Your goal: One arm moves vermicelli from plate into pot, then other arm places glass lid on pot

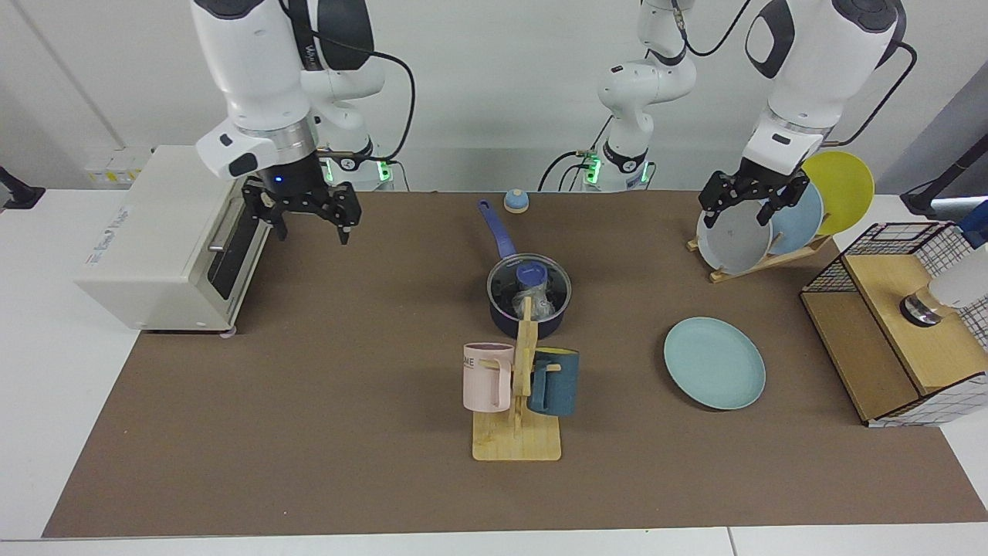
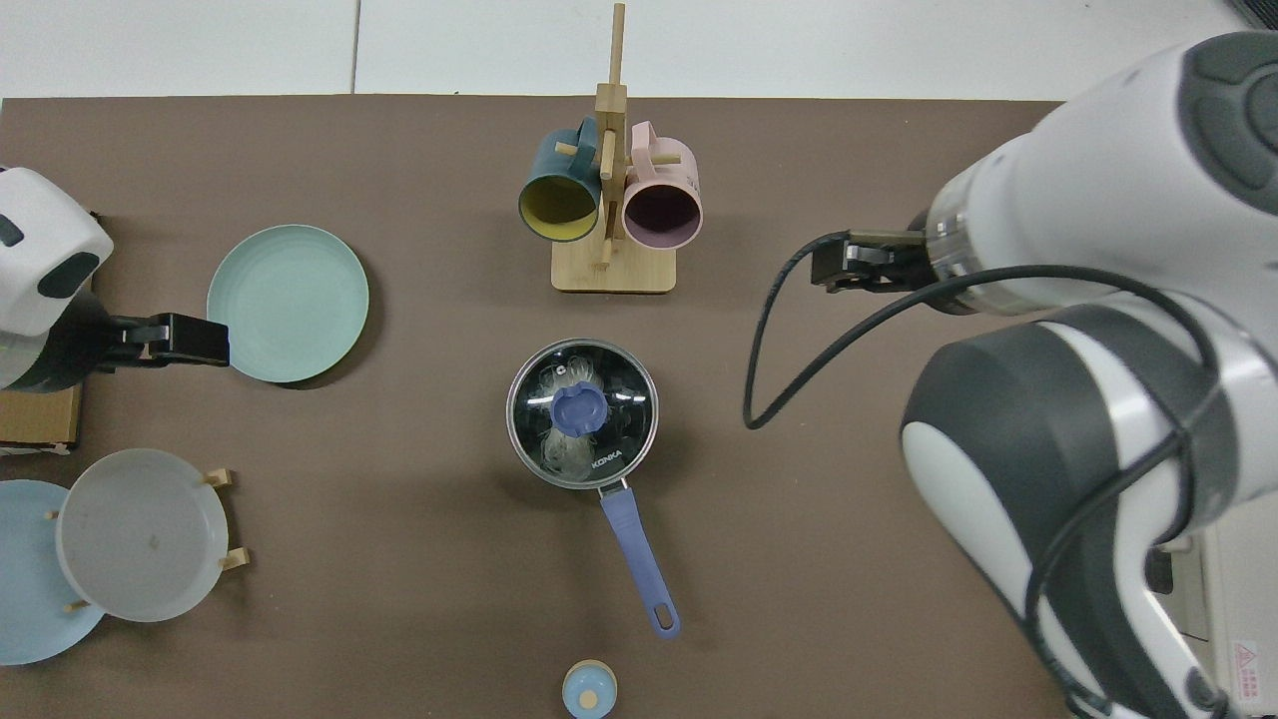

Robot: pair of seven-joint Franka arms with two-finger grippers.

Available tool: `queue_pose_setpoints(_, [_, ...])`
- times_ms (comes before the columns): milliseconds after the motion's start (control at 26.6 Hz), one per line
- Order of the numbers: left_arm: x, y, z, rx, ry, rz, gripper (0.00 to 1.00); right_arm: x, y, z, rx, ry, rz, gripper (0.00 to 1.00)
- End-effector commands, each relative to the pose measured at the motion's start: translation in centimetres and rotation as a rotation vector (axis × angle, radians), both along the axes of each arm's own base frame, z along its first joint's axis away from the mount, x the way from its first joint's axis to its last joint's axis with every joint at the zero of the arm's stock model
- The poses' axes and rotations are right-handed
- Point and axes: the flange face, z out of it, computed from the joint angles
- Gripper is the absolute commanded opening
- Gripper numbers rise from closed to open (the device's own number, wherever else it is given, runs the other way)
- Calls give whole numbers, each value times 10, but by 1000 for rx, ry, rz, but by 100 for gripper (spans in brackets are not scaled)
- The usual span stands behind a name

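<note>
Brown mat (image 1: 324,401) over white table (image 1: 46,386), pale wall behind

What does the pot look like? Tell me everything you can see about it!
The pot is a small, dark saucepan standing upright on the brown mat near the table's middle. A long, straight blue handle with a hole at its end sticks out from one side. A clear glass lid with a metal rim and a blue knob sits on it. Through the glass, white vermicelli shows inside. Neither gripper touches it.
</note>
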Motion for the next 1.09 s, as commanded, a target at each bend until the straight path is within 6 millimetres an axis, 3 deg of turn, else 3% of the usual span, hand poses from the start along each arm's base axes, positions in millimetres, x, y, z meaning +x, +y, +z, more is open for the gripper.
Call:
queue_pose_setpoints(0, [-2, -2, 6, -2, 0, -8, 100, -15, -43, 8, 17, 15, 51, 100])
queue_pose_setpoints(188, [-5, -13, 7, 1, 14, -29, 100, -39, -89, 17, 56, 14, 5, 100])
queue_pose_setpoints(414, [-5, -10, 10, -14, 11, -21, 100, -57, -124, 21, 67, 11, 4, 100])
queue_pose_setpoints(677, [-4, -3, 12, -22, -1, -11, 100, -53, -130, 23, 45, -10, 7, 100])
queue_pose_setpoints(1053, [-6, -3, 14, -21, 5, -13, 100, -52, -124, 23, 43, -9, 16, 100])
